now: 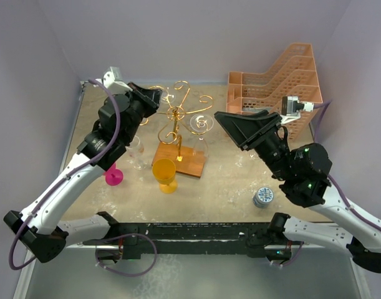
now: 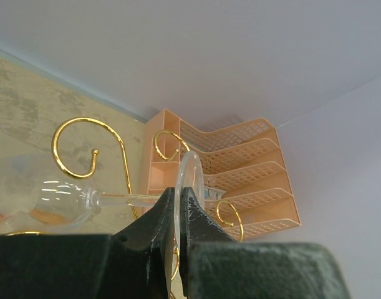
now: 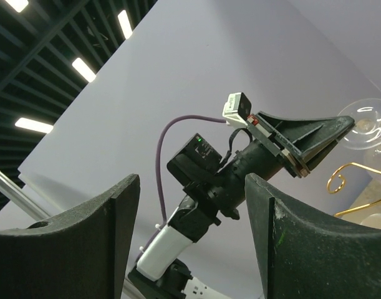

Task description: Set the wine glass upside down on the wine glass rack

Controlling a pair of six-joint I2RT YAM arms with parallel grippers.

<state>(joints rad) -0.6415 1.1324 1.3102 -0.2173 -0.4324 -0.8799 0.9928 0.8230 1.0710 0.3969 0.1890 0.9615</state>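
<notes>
Clear wine glass (image 2: 56,202), foot pinched in the left tool (image 2: 179,198), needs its stem slid squarely into a wine glass rack (image 1: 175,115) curl; right tool (image 3: 191,187) spread, empty.

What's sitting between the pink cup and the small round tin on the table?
The yellow goblet stands between the pink cup and the tin, close to the wine glass rack; the top view shows it.

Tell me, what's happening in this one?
The left gripper is shut on the foot of a clear wine glass, holding it upside down by the curled arms of the gold wine glass rack; it is not hung yet. The right gripper is open, empty, raised to the right.
</notes>
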